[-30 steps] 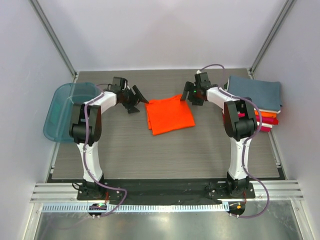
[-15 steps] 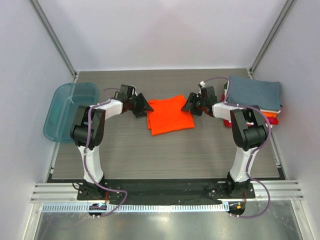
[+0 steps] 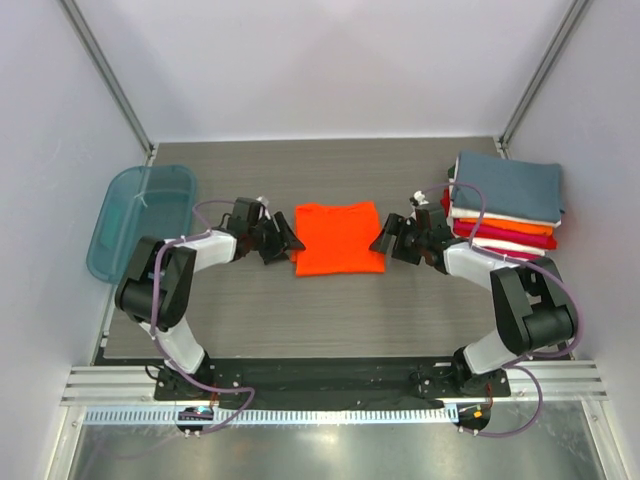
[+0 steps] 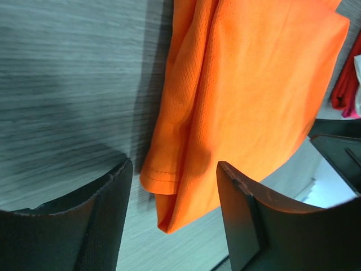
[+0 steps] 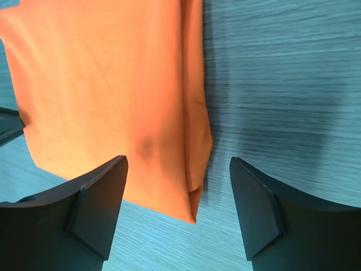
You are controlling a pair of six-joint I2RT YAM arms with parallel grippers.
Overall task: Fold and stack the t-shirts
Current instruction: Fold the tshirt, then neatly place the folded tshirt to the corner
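Observation:
A bright orange t-shirt [image 3: 338, 238] lies folded into a flat square at the middle of the table. My left gripper [image 3: 285, 243] sits low at its left near corner, and my right gripper [image 3: 385, 240] at its right near corner. In the left wrist view the orange t-shirt [image 4: 248, 96] has its layered corner between the spread fingers of the left gripper [image 4: 175, 212], unpinched. The right wrist view shows the same orange t-shirt [image 5: 113, 90], its folded corner between the wide-apart fingers of the right gripper [image 5: 177, 206]. A stack of folded t-shirts [image 3: 505, 205], blue-grey on top, stands at the right.
A translucent teal tub [image 3: 140, 220] sits at the left edge of the grey wood-grain table [image 3: 330, 320]. The stack of shirts stands close behind my right arm's wrist. White walls enclose the table on three sides.
Both grippers have moved nearer, from the shirt's far corners to its near corners. The orange shirt has turned from tilted to square and shifted slightly nearer.

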